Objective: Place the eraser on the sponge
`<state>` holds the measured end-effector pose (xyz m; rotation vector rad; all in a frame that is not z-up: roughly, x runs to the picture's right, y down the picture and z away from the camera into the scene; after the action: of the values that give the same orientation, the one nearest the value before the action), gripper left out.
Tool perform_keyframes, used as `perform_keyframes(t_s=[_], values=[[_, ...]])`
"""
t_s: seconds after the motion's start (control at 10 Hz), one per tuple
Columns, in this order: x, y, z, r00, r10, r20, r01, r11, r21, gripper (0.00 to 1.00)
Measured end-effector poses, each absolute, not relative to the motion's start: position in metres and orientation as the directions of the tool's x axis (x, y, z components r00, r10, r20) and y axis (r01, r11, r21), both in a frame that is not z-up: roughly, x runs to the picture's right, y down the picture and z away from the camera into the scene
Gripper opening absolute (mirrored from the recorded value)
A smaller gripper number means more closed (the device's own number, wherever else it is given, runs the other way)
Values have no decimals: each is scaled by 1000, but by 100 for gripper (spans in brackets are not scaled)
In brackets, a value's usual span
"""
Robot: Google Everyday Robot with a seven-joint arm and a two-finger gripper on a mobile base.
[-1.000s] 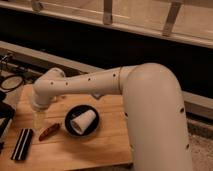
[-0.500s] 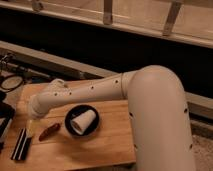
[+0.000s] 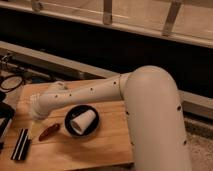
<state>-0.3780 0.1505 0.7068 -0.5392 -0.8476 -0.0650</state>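
The gripper [image 3: 36, 118] is seen at the end of the white arm [image 3: 90, 92], low over the left part of the wooden table [image 3: 100, 145]. Whether it is squeezed shut or let loose cannot be told, as most of it is hidden by the arm. The pale-yellow sponge [image 3: 35, 131] is found right under the gripper; whether it is touching it or not cannot be told. The black eraser [image 3: 21, 145] is laid flat on the table, below the gripper and a bit to its left, just beside the sponge. A red-brown sausage shape [image 3: 49, 132] is seen just right of the gripper. Farther right, a white cup [image 3: 83, 121] is tipped on its side in a black bowl [image 3: 70, 114].
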Motion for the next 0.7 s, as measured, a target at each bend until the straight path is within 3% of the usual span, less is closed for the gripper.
perform_keyframes(t_s=[0.3, 0.7], values=[[-395, 164, 708, 726, 167, 667, 283, 812, -510, 96], [-422, 174, 708, 848, 27, 530, 316, 777, -544, 96]])
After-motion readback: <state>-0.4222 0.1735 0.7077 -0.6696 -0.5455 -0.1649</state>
